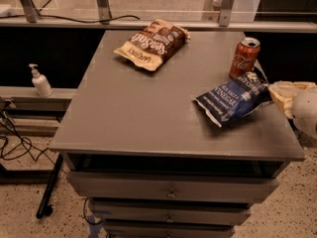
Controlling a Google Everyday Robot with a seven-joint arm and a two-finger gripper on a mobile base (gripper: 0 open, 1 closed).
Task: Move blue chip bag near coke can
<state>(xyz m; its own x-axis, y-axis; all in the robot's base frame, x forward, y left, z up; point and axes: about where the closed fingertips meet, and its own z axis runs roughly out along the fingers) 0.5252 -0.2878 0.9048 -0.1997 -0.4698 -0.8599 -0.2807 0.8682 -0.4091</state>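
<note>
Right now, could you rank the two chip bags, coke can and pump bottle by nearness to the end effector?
End effector: far right.
1. blue chip bag, beside it
2. coke can, behind bag
3. brown chip bag, back
4. pump bottle, far left

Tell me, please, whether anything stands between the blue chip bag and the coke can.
Nothing visible does: the blue chip bag lies close beside the coke can, with the pincer at the bag's right end.

The one camera looked down on the cabinet (148, 113) from above its front, fairly near; the gripper (274, 94) showed at its right edge.
</note>
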